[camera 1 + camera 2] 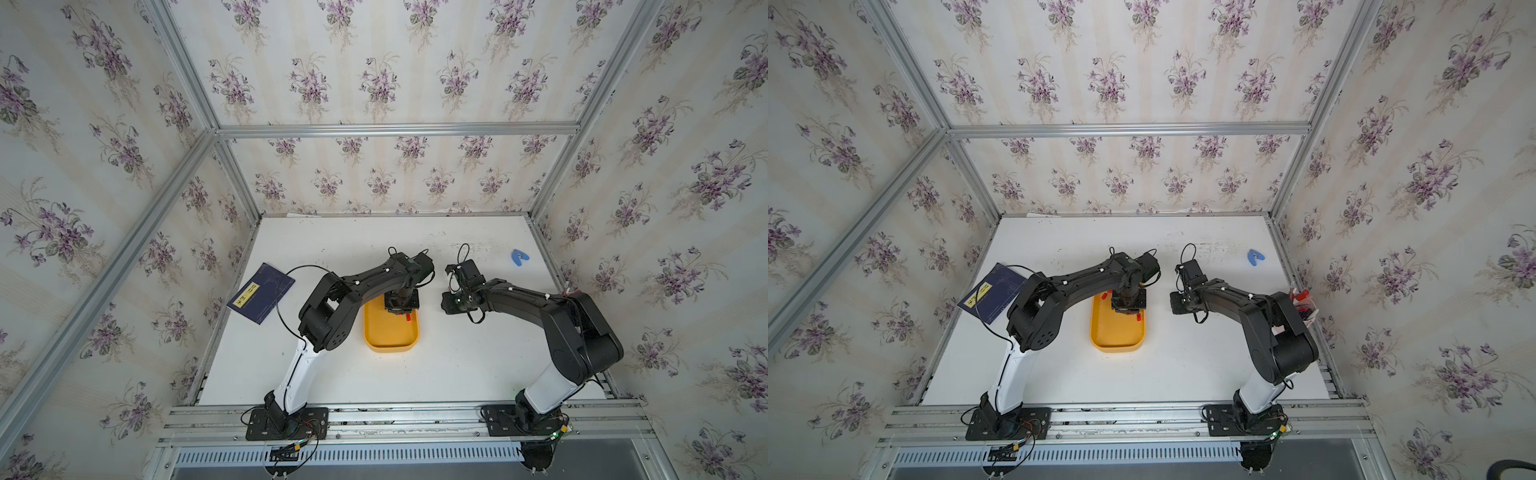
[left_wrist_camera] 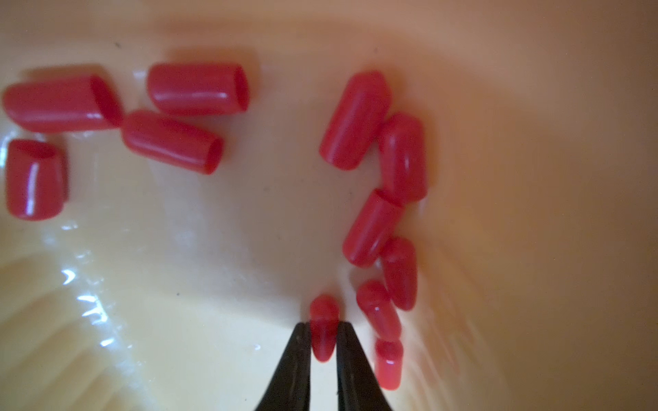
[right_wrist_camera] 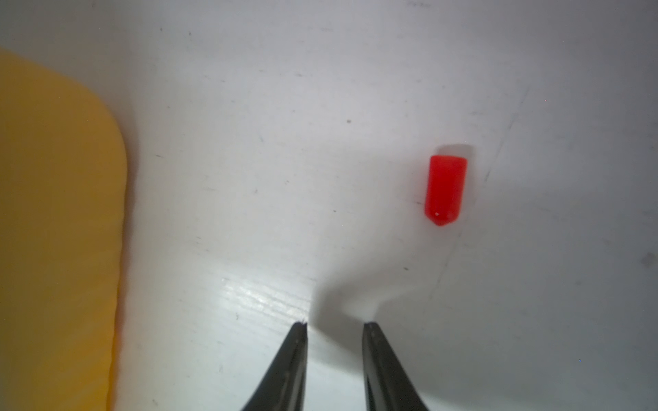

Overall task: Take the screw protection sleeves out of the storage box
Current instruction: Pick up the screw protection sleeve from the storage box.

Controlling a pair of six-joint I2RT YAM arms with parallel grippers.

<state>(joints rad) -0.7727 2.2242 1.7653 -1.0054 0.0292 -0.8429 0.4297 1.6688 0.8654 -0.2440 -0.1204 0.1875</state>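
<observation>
At the far left a dark navy booklet is seen lying on the white table, clear of the work. Next, the left gripper is lowered into the far end of the yellow storage box, and its jaws are clenched on the pinched sleeve; whether that piece is off the floor cannot be told. Ten more of the screw protection sleeves are scattered in the box, a chain of them just beside the grip along the curved wall. The lift is judged best made straight up and slowly, so that neighbouring caps are not dragged and the small, slick piece is not squeezed out of the narrow tips. To the right of the box, the right gripper is held low over the table with its jaws released and nothing between them; a lone sleeve is already laid there, near the tips. Farther right a small blue object is seen, well apart
</observation>
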